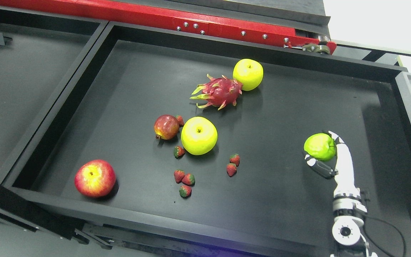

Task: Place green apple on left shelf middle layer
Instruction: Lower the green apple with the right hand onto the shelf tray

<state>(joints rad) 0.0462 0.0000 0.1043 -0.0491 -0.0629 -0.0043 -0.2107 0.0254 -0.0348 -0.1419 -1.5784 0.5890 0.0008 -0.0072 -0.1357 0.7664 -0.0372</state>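
Our right hand (328,157) comes up from the bottom right, its white and black fingers (319,167) curled around the green apple (319,146), which sits in our grip over the right part of the black tray (280,200). Our left arm does not show.

Left of the hand, nearest us, lies a red apple (95,178) close to the tray's front rim, well apart from our grip. Between it and the hand sit three strawberries (184,182) clustered together, and a pair of strawberries (233,165) a little nearer the hand. Just beyond these, left of the hand, rests a yellow-green apple (199,135) with a single strawberry (179,151) at its lower left and a pomegranate (166,127) just beside it on the far side from our hand.

Farther off and up-left of the hand lies a dragon fruit (218,92), touching or nearly touching a second yellow-green apple (248,74). Beyond the tray runs a red rail (155,16).
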